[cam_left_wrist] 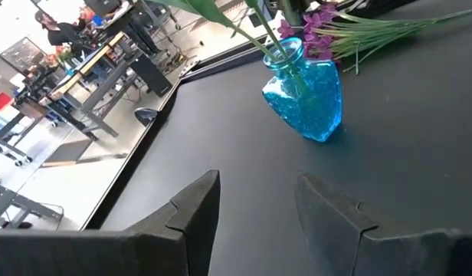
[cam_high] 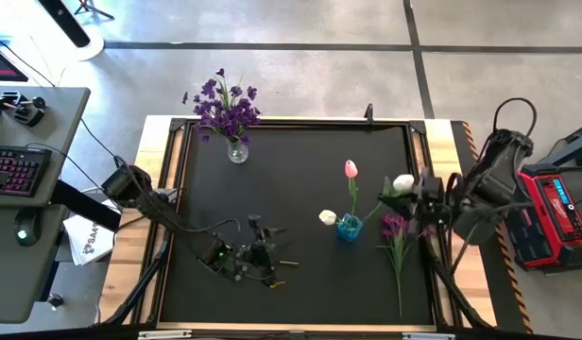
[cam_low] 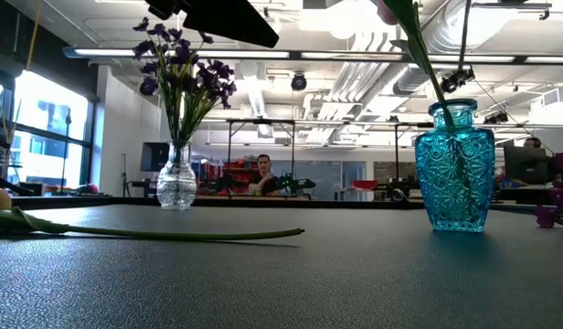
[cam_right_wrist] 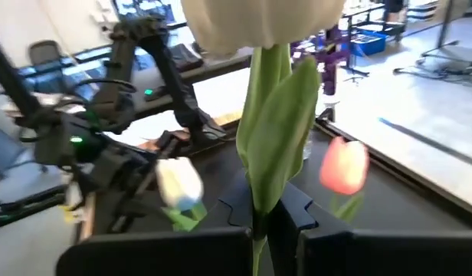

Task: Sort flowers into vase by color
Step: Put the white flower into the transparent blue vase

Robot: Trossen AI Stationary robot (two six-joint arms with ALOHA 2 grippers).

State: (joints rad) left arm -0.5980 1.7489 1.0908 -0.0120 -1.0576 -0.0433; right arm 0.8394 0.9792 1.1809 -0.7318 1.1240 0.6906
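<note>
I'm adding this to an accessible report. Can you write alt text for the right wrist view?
The right gripper is shut on the green stem of a white tulip, its bud up close. Beyond stand a pink tulip and a smaller white tulip, with the left arm behind.

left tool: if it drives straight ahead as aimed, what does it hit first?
Probably the blue glass vase holding tulips; bare black mat lies between it and the open left tool. Depth is unclear, and it sits slightly off-centre.
</note>
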